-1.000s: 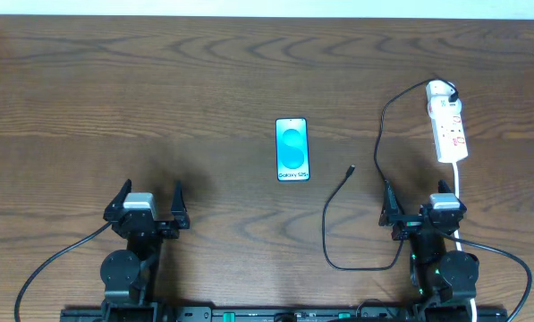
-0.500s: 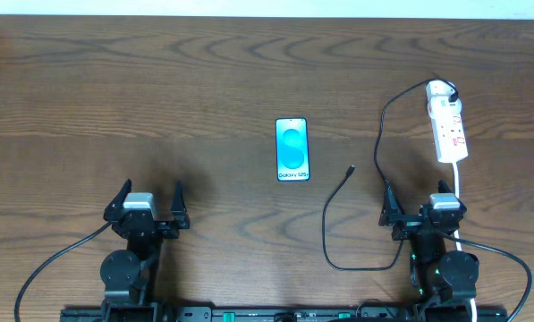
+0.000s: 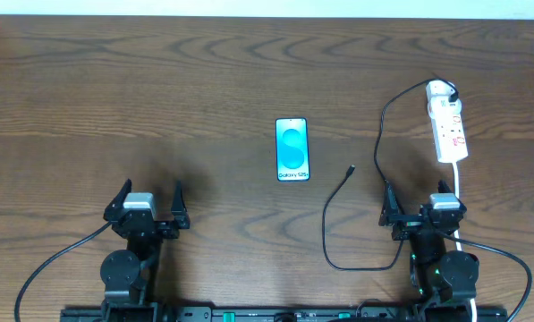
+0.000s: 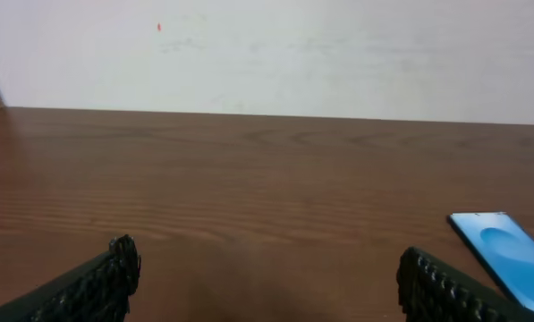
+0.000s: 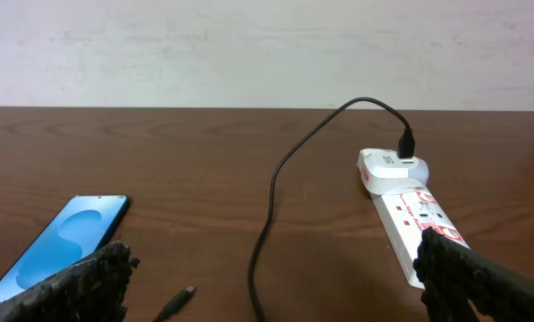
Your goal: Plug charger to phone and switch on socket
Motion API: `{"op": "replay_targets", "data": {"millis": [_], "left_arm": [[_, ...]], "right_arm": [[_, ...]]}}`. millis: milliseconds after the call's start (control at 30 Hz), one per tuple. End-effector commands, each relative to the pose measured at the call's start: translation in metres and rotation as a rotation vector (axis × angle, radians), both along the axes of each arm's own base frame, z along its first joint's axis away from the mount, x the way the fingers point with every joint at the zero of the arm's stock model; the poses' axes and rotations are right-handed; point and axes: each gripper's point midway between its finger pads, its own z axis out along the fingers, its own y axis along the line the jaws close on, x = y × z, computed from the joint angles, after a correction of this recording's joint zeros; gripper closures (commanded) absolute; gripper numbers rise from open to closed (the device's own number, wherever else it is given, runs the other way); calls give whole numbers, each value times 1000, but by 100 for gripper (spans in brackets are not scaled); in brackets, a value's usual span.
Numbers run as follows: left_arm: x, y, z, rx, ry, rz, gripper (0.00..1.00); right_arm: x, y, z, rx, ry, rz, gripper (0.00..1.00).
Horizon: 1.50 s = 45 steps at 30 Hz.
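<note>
The phone (image 3: 292, 149) lies flat mid-table with its blue screen up; it also shows in the left wrist view (image 4: 506, 258) and the right wrist view (image 5: 59, 243). The charger cable (image 3: 338, 207) loops on the table, its loose connector tip (image 3: 351, 169) right of the phone and visible in the right wrist view (image 5: 175, 302). Its other end sits in the white plug on the socket (image 3: 448, 125), which also shows in the right wrist view (image 5: 411, 210). My left gripper (image 3: 148, 202) is open and empty near the front. My right gripper (image 3: 416, 208) is open and empty, below the socket.
The socket's white cord (image 3: 461, 192) runs down past the right arm. The charger cable's loop (image 3: 360, 266) lies just left of the right arm's base. A pale wall (image 4: 267, 54) stands behind the table's far edge.
</note>
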Motion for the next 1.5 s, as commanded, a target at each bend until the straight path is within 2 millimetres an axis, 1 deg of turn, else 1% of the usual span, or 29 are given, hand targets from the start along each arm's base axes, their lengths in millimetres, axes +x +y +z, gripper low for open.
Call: {"op": "replay_targets", "data": {"millis": [0,67,100,133,200,300,333,367,433,500,533,600,667,700,800,833,867,900,933,967,1000,1033,1067,1100,1167,1200,1300,1367,1467], "left_arm": [[-9,-47,-8,-219,59,-258,6],[-19,-70,-5,-326,91,-391,6],[-25,-82,1,-378,95,-467,6],[-29,-89,13,-410,67,-523,6],[-34,-95,42,-422,-34,-588,6],[-48,-94,102,-357,-307,-639,6],[-56,-86,134,-334,-452,-614,6],[-61,-79,152,-338,-519,-579,6],[-65,-70,174,-343,-572,-534,6],[-68,-70,190,-315,-578,-524,6],[-68,-70,193,-309,-573,-521,6],[-63,-70,205,-313,-524,-509,6],[-54,-70,214,-328,-446,-495,6],[-47,-71,219,-339,-373,-487,6],[-24,-77,223,-297,-80,-462,6],[-11,-70,217,-304,81,-392,6],[-4,-60,210,-320,214,-308,6],[-1,-54,205,-324,284,-261,6],[3,-49,200,-327,427,-206,6],[9,-53,200,-345,511,-216,6],[13,-63,202,-378,561,-269,6],[12,-78,198,-423,641,-348,6],[13,-81,194,-437,671,-362,6],[21,-89,191,-461,696,-405,6],[31,-88,169,-488,798,-350,6],[34,-88,162,-486,827,-329,6],[42,-95,129,-426,968,-232,6],[45,-95,114,-370,1041,-141,6],[53,-110,102,-235,1149,-79,6]], "right_arm": [[0,-3,-1,-13,1,-12,1],[0,-3,-1,-13,1,-12,1],[0,-3,-1,-13,1,-12,1],[0,-3,-1,-13,1,-12,1],[0,-3,-1,-13,0,-12,1],[0,-3,-1,-12,1,-12,1],[0,-3,-1,-12,1,-12,1],[0,-3,-1,-13,1,-12,1],[0,-3,-1,-12,1,-12,1],[0,-3,-1,-12,1,-12,1],[0,-3,-1,-12,1,-12,1],[0,-3,-1,-12,1,-12,1],[0,-3,-1,-13,1,-12,1],[0,-3,-1,-13,1,-12,1],[0,-3,-1,-13,1,-12,1],[0,-3,-1,-13,1,-12,1],[0,-3,-1,-12,1,-12,1],[0,-3,-1,-13,1,-12,1],[0,-3,-1,-13,1,-12,1],[0,-3,-1,-13,1,-12,1],[0,-3,-1,-12,1,-12,1],[0,-3,-1,-13,1,-12,1],[0,-3,-1,-12,1,-12,1],[0,-3,-1,-13,1,-12,1],[0,-3,-1,-12,1,-12,1],[0,-3,-1,-13,1,-12,1],[0,-3,-1,-13,1,-12,1],[0,-3,-1,-13,1,-12,1],[0,-3,-1,-13,1,-12,1]]}}
